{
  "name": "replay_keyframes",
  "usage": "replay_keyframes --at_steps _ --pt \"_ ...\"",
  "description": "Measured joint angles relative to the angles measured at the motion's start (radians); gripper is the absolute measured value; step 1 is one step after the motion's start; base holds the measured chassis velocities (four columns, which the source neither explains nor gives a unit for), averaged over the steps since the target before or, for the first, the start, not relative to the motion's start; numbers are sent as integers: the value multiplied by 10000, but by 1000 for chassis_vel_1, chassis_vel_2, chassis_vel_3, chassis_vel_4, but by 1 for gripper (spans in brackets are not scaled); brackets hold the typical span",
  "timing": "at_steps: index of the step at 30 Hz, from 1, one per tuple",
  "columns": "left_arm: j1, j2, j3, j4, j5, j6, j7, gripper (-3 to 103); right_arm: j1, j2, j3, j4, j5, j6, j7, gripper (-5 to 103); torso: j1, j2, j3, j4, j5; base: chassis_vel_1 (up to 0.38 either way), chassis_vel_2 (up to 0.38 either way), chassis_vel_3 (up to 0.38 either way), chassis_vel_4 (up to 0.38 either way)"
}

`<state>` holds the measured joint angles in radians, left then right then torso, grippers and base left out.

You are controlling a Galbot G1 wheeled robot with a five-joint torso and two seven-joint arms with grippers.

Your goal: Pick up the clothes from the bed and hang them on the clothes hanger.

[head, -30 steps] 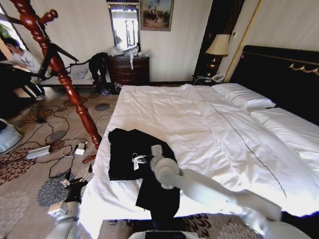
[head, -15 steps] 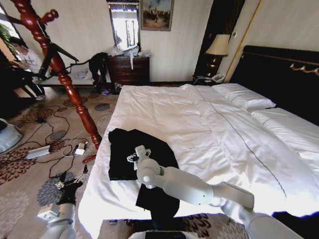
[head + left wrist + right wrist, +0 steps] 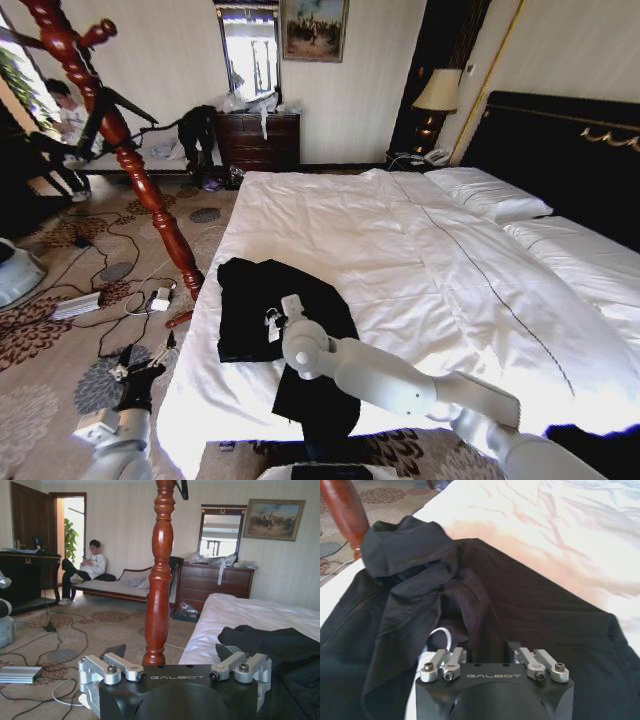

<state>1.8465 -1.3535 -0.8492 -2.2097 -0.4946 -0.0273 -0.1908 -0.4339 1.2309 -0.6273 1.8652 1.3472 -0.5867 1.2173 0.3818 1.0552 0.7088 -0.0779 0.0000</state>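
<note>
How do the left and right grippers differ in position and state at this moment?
The right gripper is down on the black coat on the bed; the left gripper hangs over the carpet beside the bed, near the coat stand. The left gripper's fingers are spread open, touching nothing; the right gripper's fingers are partly open at the coat's folds, though whether they are closing is unclear. Both are black Galbot units.

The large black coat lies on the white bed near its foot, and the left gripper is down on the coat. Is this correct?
Not quite: it is the right gripper that is down on the large black coat, as the head view shows. The coat does lie on the white bed near its foot.
</note>
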Motion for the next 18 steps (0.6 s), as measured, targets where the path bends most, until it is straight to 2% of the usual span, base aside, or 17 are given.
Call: replay_keyframes --at_steps 1,3,5,6,7,9,10,12,15,16,18 --pt "0 0 0 0 0 0 0 100 0 0 0 0 0 0 0 38 0 0 0 0 0 0 0 0 0" --pt "-6 -31 15 0 7 2 -26 100 -64 -140 101 58 -141 71 -116 27 0 0 0 0 0 0 0 0 0" --pt "-7 -41 19 0 13 2 -30 100 -91 -218 183 106 -196 126 -187 27 0 0 0 1 0 0 0 0 0" --pt "-6 -47 22 1 22 2 -35 100 -123 -368 336 191 -282 229 -325 16 0 0 0 1 0 0 0 0 0" --pt "-6 -48 22 0 27 2 -39 100 -145 -501 472 267 -355 331 -462 16 0 0 0 1 1 0 0 0 0" --pt "-6 -45 16 -1 29 3 -61 100 -187 -876 853 466 -442 536 -698 6 0 0 0 1 2 0 0 0 0" --pt "-6 -45 16 -1 29 3 -61 100 -187 -876 853 466 -442 536 -698 6 0 0 0 1 2 0 0 0 0" --pt "-6 -34 3 -27 29 2 -84 100 -235 -1450 1542 795 -434 686 -901 1 0 0 0 0 2 0 0 0 0" --pt "0 -18 -11 -70 30 1 -98 100 -263 -2252 2752 1372 -150 826 -1226 0 0 -1 0 -2 3 0 0 0 0" --pt "0 -18 -11 -70 30 1 -98 100 -263 -2252 2752 1372 -150 826 -1226 0 0 -1 0 -2 3 0 0 0 0" --pt "-14 -10 -10 -71 35 -1 -110 100 -297 -2823 3786 1865 304 886 -1443 0 0 -1 0 0 3 0 0 0 0"
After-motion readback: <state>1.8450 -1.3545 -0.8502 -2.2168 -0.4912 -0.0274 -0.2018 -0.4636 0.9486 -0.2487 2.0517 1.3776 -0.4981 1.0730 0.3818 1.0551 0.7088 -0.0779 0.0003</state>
